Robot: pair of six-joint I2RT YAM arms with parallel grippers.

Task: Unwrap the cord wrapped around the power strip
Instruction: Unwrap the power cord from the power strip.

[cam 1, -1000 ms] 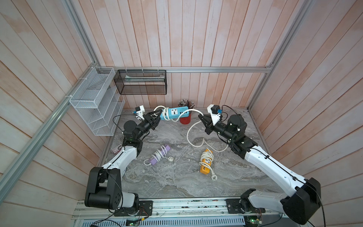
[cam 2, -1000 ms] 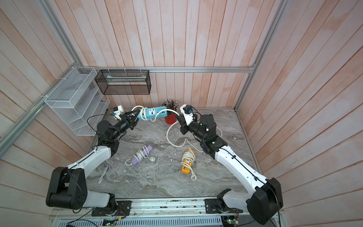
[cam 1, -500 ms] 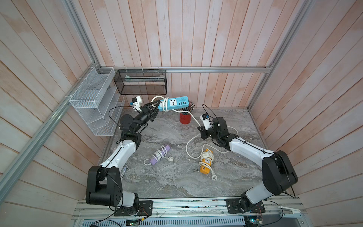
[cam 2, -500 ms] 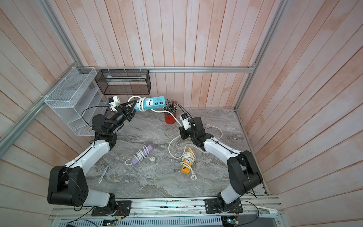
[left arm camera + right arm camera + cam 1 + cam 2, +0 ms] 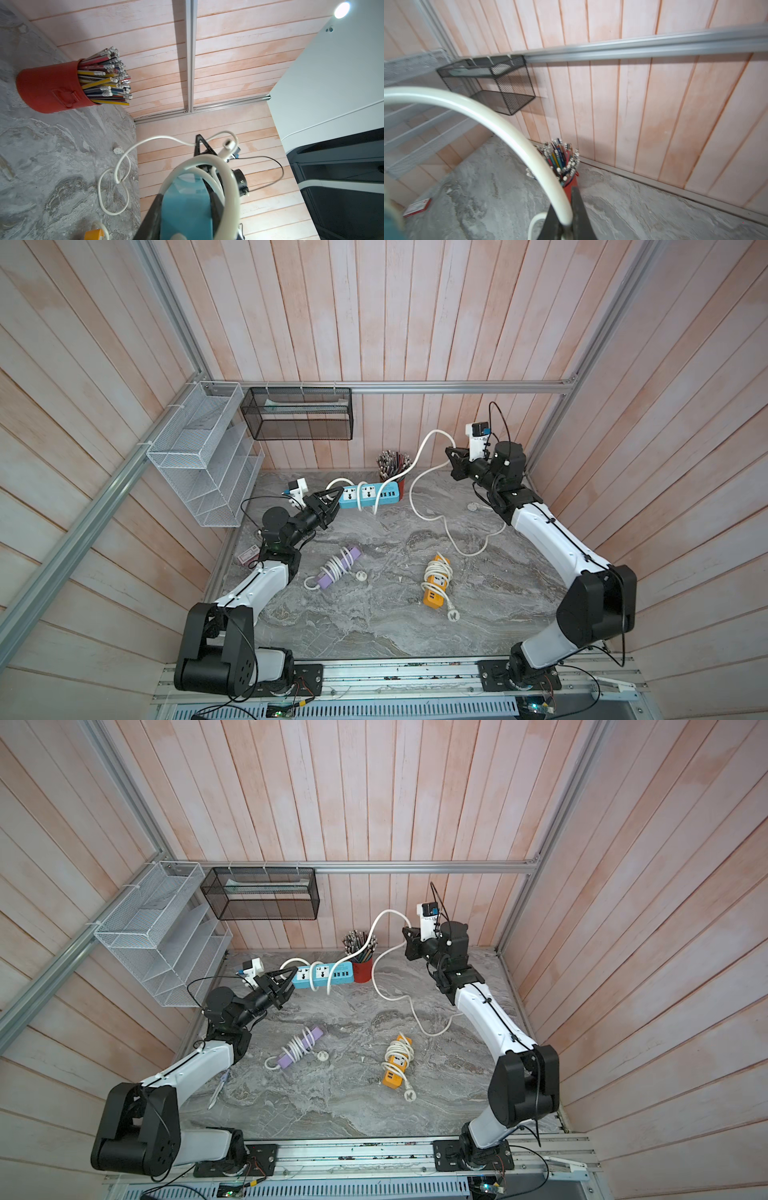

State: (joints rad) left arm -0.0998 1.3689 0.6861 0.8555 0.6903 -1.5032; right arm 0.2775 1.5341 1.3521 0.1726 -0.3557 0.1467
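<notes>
From my station I see the left hand (image 5: pixel 333 501) closed on one end of the blue power strip (image 5: pixel 371 494), held in the air well above the surface (image 5: pixel 374 626). In both top views, 2 turns of the white cord (image 5: pixel 420 448) go around the strip. From there the cord rises in an arc to the right hand (image 5: pixel 452 459), which is raised near the back wall and pinches the cord. The rest of the cord lies in loose curves on the surface. A purple power strip (image 5: pixel 337 567) and an orange power strip (image 5: pixel 437 583) lie nearer the front, each wrapped in its own cord.
</notes>
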